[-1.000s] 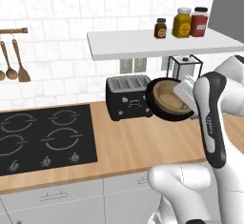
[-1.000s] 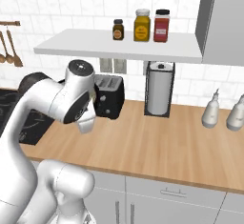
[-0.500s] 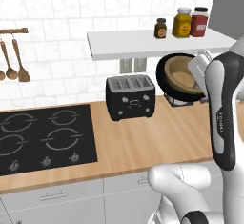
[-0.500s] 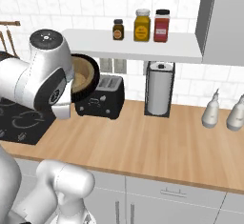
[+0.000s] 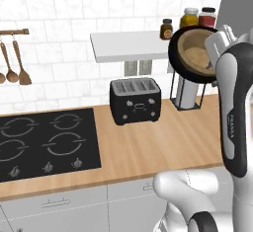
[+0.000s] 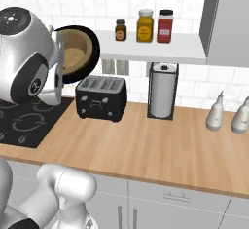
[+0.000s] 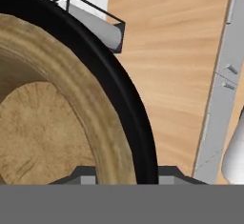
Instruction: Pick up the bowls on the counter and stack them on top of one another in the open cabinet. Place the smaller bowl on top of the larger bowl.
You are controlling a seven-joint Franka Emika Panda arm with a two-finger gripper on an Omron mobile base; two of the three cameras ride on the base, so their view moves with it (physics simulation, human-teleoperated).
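Observation:
The larger bowl (image 5: 177, 64), glossy black, hangs tipped on its side at the height of the open cabinet (image 5: 129, 45), in front of the shelf. The smaller bowl (image 5: 194, 52), tan wood, is nested inside it. My gripper (image 5: 214, 52) is shut over their rims from the right. From the right base view, the black bowl (image 6: 93, 47) and the tan bowl (image 6: 73, 53) sit in front of the shelf's left end, partly behind my arm. In the hand view, the black rim (image 7: 129, 105) and the tan wall (image 7: 81, 118) pass between my gripper's (image 7: 125, 173) fingertips.
Three jars (image 6: 145, 26) stand on the shelf. Under it, on the counter (image 5: 163, 142), are a black toaster (image 5: 135, 100) and a paper towel holder (image 6: 161, 90). The hob (image 5: 44, 142) lies at the left, and two pale bottles (image 6: 216, 111) stand at the far right.
My arm has lifted the nested bowls from just above the counter beside the toaster up to shelf height. They stay tipped on their side in my grip.

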